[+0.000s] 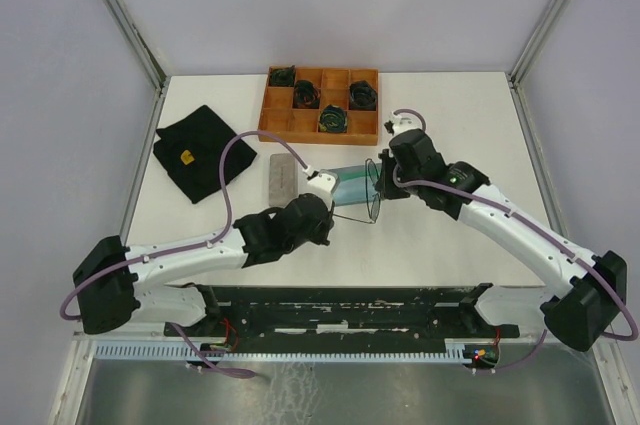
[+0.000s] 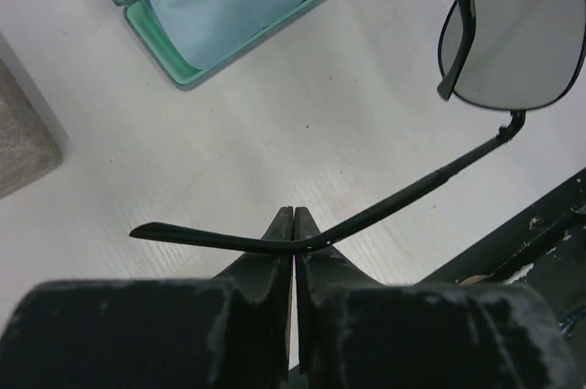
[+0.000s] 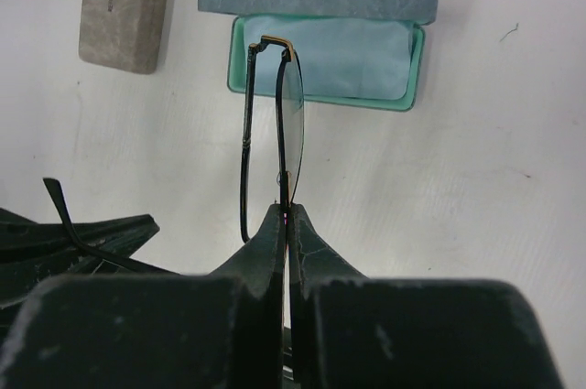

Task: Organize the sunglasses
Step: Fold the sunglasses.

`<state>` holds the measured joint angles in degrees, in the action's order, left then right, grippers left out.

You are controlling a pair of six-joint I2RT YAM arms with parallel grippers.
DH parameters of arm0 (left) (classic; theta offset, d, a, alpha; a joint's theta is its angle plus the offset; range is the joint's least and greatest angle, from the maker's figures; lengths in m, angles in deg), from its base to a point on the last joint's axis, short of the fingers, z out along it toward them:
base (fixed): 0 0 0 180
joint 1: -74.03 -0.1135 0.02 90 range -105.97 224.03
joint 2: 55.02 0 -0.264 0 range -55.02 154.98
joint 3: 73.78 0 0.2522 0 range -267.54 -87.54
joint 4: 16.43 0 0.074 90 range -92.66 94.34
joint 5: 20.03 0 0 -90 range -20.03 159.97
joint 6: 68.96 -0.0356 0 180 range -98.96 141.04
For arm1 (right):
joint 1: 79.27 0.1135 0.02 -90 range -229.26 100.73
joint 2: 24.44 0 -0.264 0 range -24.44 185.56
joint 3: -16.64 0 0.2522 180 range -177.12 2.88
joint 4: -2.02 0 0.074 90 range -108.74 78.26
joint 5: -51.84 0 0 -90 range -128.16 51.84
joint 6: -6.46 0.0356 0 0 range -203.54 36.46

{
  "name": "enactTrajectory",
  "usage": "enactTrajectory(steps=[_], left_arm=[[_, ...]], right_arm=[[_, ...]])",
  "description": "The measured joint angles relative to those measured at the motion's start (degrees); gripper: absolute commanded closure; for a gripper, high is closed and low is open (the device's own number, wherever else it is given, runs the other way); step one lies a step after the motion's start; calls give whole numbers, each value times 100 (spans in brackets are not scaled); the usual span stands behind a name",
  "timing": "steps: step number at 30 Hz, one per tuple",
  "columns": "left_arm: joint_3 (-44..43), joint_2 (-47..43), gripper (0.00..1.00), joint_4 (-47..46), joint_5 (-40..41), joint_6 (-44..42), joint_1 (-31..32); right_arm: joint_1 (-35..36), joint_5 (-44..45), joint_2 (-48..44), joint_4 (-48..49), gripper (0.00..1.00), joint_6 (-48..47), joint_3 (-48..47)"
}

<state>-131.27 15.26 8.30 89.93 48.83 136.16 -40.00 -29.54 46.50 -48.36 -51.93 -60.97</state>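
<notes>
The grey case [image 3: 124, 5] carried a line of small print along its side, too small to read. The yellow label [image 1: 186, 156] on the black cloth [image 1: 205, 150] was no clearer. No other writing showed.

The left hand [image 2: 294, 224] was pinched tight, its fingers closed on one slim temple arm [image 2: 385, 210] of the sunglasses [image 2: 517, 32], gripping it partway along so that the curved tip stuck out past the fingers. The right hand [image 3: 287, 220] was likewise closed with no gap to speak of, clamping the front frame at its middle, by the bridge between the lenses.

The sunglasses hung between the two hands near the middle of the table [image 1: 470, 125], just beside the open case [image 3: 316, 0]. The top view did not settle whether they touched the case. From above, the lens front stood on edge, its long axis running from the near side of the table toward the far side. One temple arm was unfolded and reached leftward to the left hand; the other was folded along the lenses.

The open case lay with its teal lining up and a pale blue cloth [image 3: 352, 55] inside. The grey case lay shut just to its left. Farther back sat a wooden tray [image 1: 275, 120] — several of its compartments held dark green coiled bundles [image 1: 333, 119].
</notes>
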Motion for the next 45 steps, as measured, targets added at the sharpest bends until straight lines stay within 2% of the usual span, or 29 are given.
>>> enactTrajectory(steps=[14, 25, 30, 34, 35, 36, 39, 45], left_arm=[[-1023, 990, 89, 188, 70, -170, 0], [-1596, 1668, 79, 321, 46, -426, -2], [-1762, 1825, 68, 422, 66, -590, -2], [-1784, 1829, 50, 400, 90, -828, -52], [-1775, 1775, 43, 330, 24, -1036, -107], [-1773, 1749, 40, 321, 15, -1073, -199], [-1738, 1515, 34, 92, -286, -1488, -627], [-2044, 1512, 22, -205, -1298, -2302, -1694]], right_arm=[[0, -1012, 4, 107, 100, -195, 341], [-2, -1604, 2, 273, 100, -332, 614], [-48, -1580, 0, 243, 100, -439, 662], [-46, -1091, -24, 74, 100, -420, 660], [-44, -820, -28, -35, 100, -382, 660], [-81, -422, -42, -208, 99, -328, 658], [-365, 48, -118, -463, 98, -208, 664], [-844, 146, -341, -597, 98, -138, 872]])
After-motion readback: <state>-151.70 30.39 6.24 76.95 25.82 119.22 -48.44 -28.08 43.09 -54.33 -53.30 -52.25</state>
